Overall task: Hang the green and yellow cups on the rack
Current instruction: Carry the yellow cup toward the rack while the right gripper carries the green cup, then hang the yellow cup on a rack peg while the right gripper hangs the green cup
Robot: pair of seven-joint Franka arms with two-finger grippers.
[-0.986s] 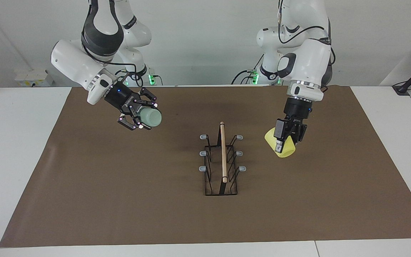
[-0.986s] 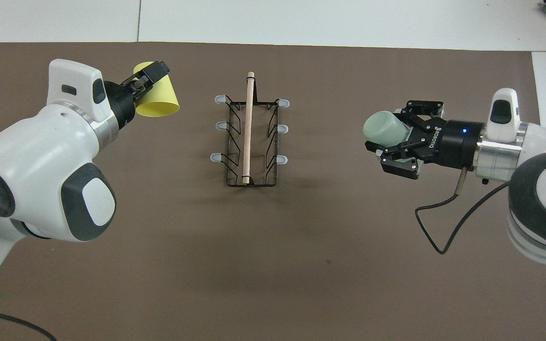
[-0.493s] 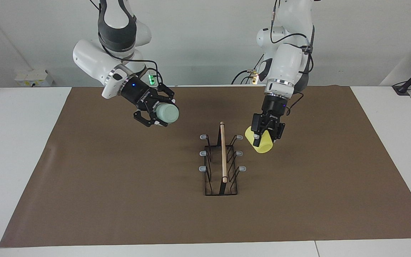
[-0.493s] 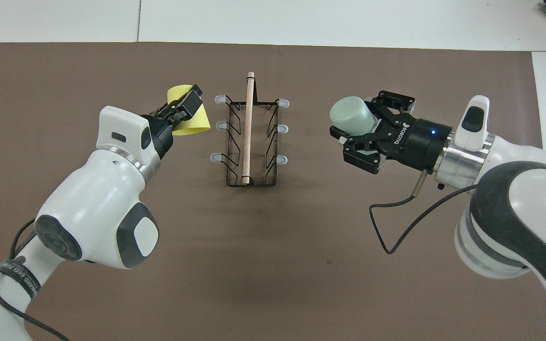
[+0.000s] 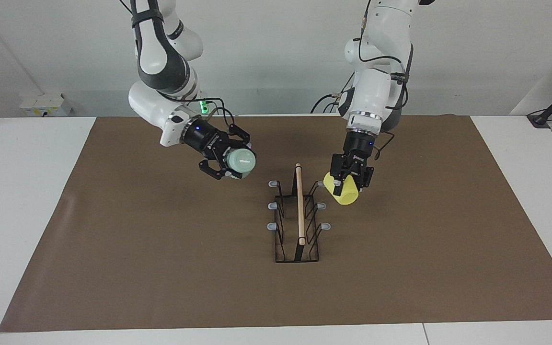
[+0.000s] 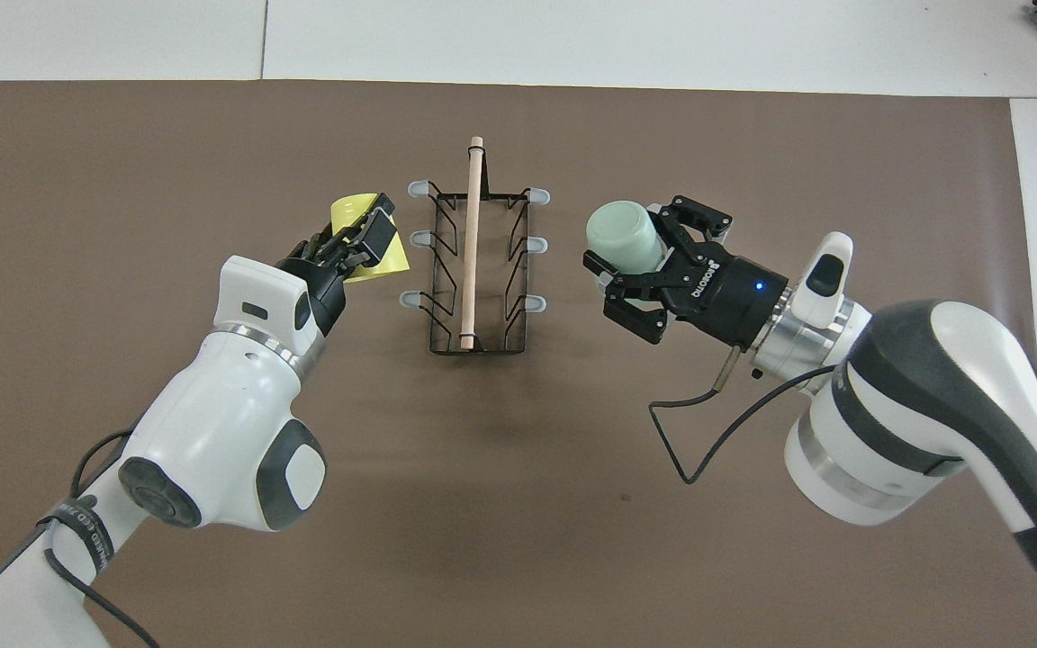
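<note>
The black wire rack (image 5: 299, 211) with a wooden rod stands mid-mat, and it also shows in the overhead view (image 6: 472, 252); its grey-tipped prongs are bare. My left gripper (image 5: 351, 178) is shut on the yellow cup (image 5: 345, 195) and holds it tilted, in the air, close beside the prongs on the left arm's side. In the overhead view the left gripper (image 6: 365, 243) partly covers the yellow cup (image 6: 352, 209). My right gripper (image 5: 230, 166) is shut on the mint green cup (image 5: 241, 161), held on its side, raised, beside the rack's other side. In the overhead view the right gripper (image 6: 640, 263) holds the green cup (image 6: 619, 236).
A brown mat (image 5: 161, 268) covers the white table (image 5: 17, 191). A small white box (image 5: 43, 103) sits at the table's edge by the wall, toward the right arm's end. A black cable (image 6: 707, 423) hangs from the right wrist.
Both arms have swung inward toward the rack with their cups. The yellow cup is now close beside the prongs; the green cup has come nearer on the rack's right-arm side.
</note>
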